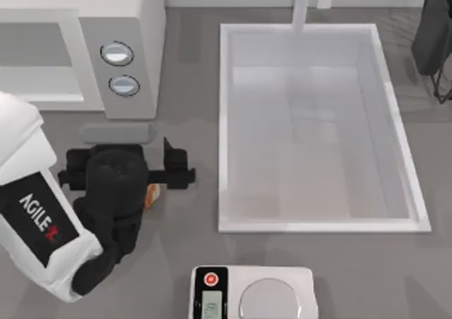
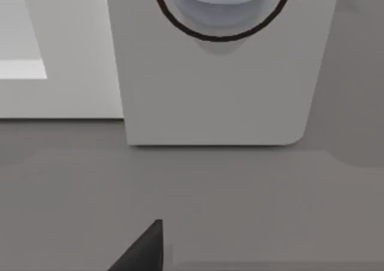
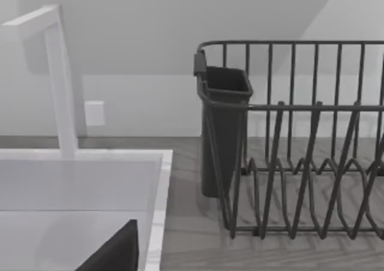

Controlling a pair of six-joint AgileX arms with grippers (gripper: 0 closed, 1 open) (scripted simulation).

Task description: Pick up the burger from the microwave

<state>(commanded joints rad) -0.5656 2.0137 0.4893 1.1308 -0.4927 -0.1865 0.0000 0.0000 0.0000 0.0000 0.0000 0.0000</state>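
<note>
burger sits low on the counter in front of the microwave, mostly hidden under the left gripper, whose fingers' state i can't tell, w/ sink to the right, scale near.

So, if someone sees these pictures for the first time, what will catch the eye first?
Probably the left arm's black gripper, low over the grey counter in front of the large white boxy microwave, with a small orange-brown burger peeking out beside it. Next comes the big white rectangular sink to the right, with the small white scale and its red button at the near edge. The dark wire dish rack stands beyond the sink.
</note>
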